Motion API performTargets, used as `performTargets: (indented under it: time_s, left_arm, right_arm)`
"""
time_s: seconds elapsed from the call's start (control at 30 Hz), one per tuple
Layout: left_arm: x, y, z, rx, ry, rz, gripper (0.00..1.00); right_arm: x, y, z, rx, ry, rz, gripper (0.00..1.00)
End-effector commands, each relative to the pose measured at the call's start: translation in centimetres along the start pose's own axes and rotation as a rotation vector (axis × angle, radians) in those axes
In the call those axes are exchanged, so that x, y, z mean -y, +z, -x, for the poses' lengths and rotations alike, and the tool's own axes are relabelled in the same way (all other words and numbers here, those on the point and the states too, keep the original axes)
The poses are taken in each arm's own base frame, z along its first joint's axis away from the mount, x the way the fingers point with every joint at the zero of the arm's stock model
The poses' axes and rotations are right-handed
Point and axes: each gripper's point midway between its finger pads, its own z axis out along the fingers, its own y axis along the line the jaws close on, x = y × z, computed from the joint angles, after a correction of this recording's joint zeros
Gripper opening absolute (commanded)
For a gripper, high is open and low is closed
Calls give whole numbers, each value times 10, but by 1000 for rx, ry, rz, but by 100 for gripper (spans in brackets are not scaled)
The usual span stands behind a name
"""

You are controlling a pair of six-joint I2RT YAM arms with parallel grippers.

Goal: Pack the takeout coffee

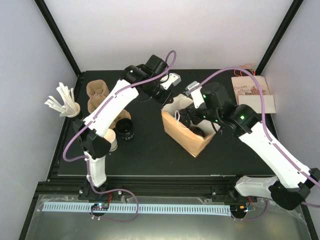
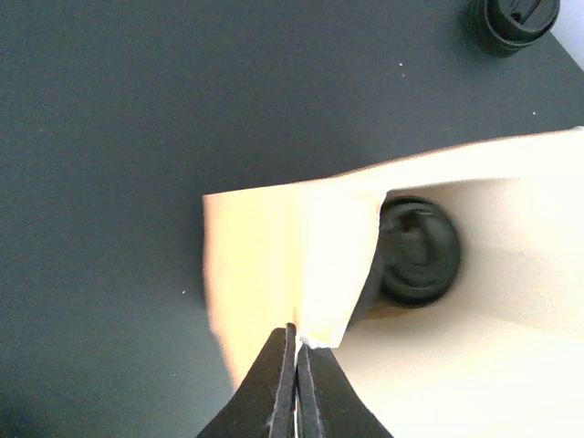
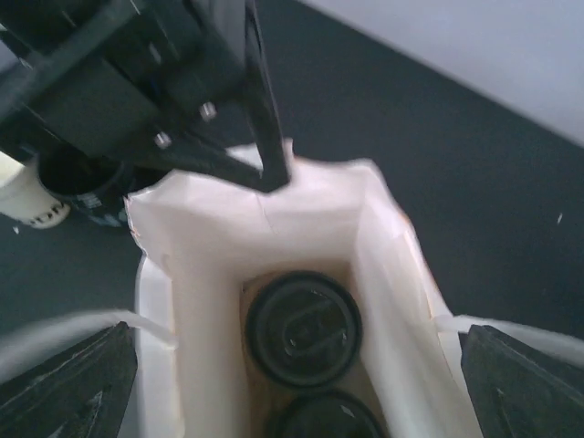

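The open brown paper bag [image 1: 186,136] stands on the black table [image 1: 150,155], near its middle, with its mouth facing up. The left fingers [image 2: 274,383] are pressed together on the far rim of the bag and pinch a fold of its paper wall. The right fingers [image 3: 73,383] are spread wide and hang just above the bag's mouth, one on each side of it, holding nothing. Whether they touch the paper cannot be told.

Inside the bag, at the bottom, stands a takeout coffee cup with a round black lid [image 3: 303,328], upright. The lid of a second cup [image 3: 324,420] shows just beside it, partly cut off by the edge of the right wrist view.

Left of the bag, still on the table, stand an open black cup [image 1: 125,131] and a white paper cup [image 1: 111,140], close together. A brown moulded cardboard cup carrier [image 1: 97,95] lies behind them, and a holder of white stir sticks [image 1: 62,102] stands at the table's left edge. A flat printed paper bag [image 1: 255,92] lies at the far right corner.
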Motion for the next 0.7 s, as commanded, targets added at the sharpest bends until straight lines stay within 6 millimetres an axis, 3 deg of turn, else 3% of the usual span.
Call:
performTargets:
  time_s: [0.0,0.33,0.5,0.67]
  left_arm:
    - [-2,-11,5,14,21,49,2]
    - [-22,-17,6,18,24,159,1]
    - [-47,-22,11,44,-33,226,2]
    - [-81,-32,21,94,-106,301,2]
  right_arm:
    - [3,-21,39,206,-103,-24,100]
    - [17,-55,59,301,-53,-94,100]
    - [39,-58,77,207,32,-129,100]
    - [63,-81,103,264,131,-132,100]
